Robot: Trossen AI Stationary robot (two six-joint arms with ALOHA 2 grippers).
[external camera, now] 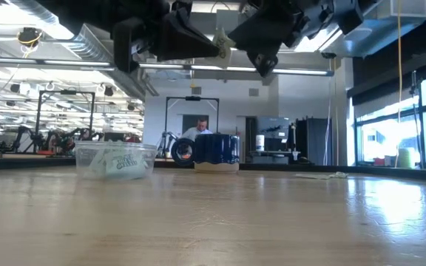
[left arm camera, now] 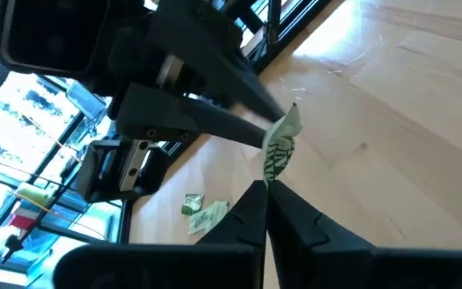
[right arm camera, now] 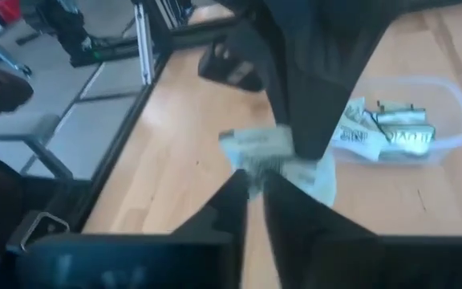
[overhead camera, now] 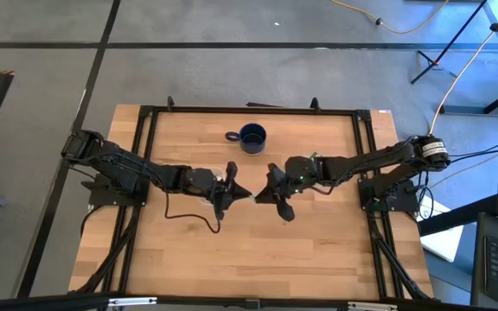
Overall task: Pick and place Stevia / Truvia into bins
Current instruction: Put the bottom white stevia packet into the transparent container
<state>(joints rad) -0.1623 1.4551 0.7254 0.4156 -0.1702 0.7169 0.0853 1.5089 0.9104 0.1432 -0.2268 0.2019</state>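
One Stevia sachet (left arm camera: 281, 148), a small flat paper packet in pale green and white with green print, is held in the air above the middle of the table (overhead camera: 318, 250), and it is pinched by the left hand only. The left hand (overhead camera: 239, 193) has its two dark tapered fingers closed on one edge of it, and the right hand's fingers are parting at the opposite edge to let it go. In the high view the two hands meet tip to tip at the table's centre. In the low view the packet (external camera: 221, 38) hangs crumpled between them, well clear of the surface.

Further sachets (right arm camera: 391, 132) lie flat in a loose pile inside the bin (right arm camera: 454, 112), a shallow clear plastic tub with rounded corners and thin see-through walls. In the low view the bin (external camera: 115, 159) stands on the table, beside and apart from a mug (external camera: 214, 148). Two more loose sachets (left arm camera: 203, 213) lie on the bare wood, in the left wrist view beyond the hands.

The mug (overhead camera: 251, 136) is dark blue, cylindrical and glossy, with a side handle, and stands near the far edge. The table is pale wood in jointed strips with a smooth sheen, framed by black metal rails. A person (external camera: 196, 130) sits in the room behind the table.
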